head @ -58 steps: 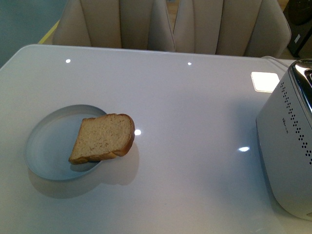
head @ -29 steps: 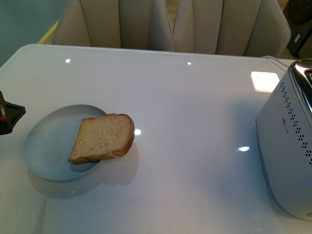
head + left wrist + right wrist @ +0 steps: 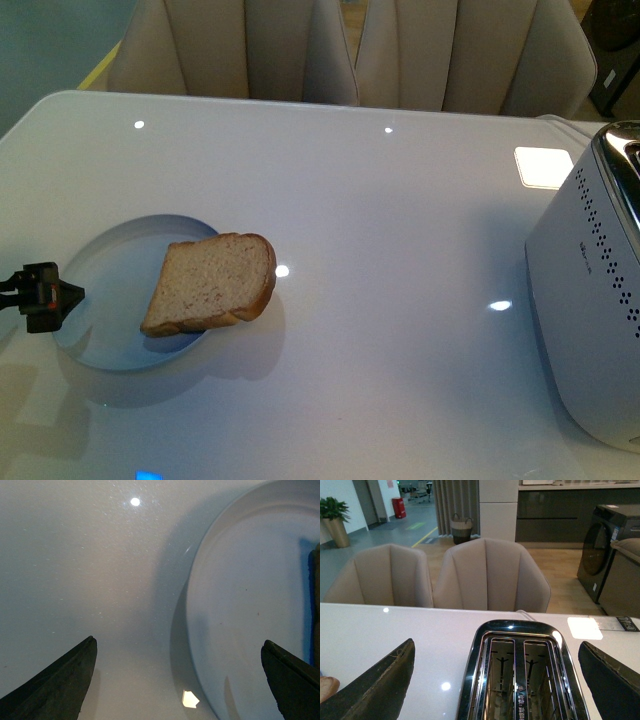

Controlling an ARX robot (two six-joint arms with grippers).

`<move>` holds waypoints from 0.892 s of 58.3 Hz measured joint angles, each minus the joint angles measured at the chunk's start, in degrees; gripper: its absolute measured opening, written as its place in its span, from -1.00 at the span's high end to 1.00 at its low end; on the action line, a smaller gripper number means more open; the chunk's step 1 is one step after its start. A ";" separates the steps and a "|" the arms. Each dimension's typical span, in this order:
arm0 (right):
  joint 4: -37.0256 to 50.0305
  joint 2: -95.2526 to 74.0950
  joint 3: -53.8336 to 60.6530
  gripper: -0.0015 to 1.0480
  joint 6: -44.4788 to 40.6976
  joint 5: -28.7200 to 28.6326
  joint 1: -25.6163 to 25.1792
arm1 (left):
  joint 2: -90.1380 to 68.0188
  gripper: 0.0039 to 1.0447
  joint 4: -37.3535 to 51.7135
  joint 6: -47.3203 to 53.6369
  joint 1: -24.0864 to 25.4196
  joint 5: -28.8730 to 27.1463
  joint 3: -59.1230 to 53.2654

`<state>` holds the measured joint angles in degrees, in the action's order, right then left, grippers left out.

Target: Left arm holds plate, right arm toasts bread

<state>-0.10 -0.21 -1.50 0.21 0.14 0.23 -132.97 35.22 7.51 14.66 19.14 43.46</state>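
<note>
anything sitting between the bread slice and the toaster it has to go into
Nothing visible. Only bare glossy white tabletop lies between the light-brown bread slice, lying across the rim of the pale blue round plate, and the white toaster with chrome top. Its two slots look empty.

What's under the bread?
The plate is under the bread, whose right end sticks out over the rim above the table. The bit of plate beneath the slice is covered, so anything there cannot be seen.

Glare spots dot the glossy table; the plate casts a soft shadow.
</note>
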 joint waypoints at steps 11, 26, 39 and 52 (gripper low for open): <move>0.00 0.00 0.00 -0.83 0.00 0.00 0.00 | -3.23 -0.87 -0.85 1.99 -0.48 -0.22 3.23; 0.00 0.00 0.00 -0.83 0.00 0.00 0.00 | -5.01 -0.87 -1.25 5.38 -2.56 -0.98 5.31; 0.00 0.00 0.00 -0.83 0.00 0.00 0.00 | -5.44 -0.87 -2.97 7.41 -3.80 -1.99 6.56; 0.00 0.00 0.00 -0.83 0.00 0.00 0.00 | -5.66 -0.22 -4.33 7.69 -4.04 -3.02 7.26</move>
<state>-0.10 -0.21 -1.50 0.21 0.14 0.23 -138.63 30.89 15.20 10.61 16.12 50.72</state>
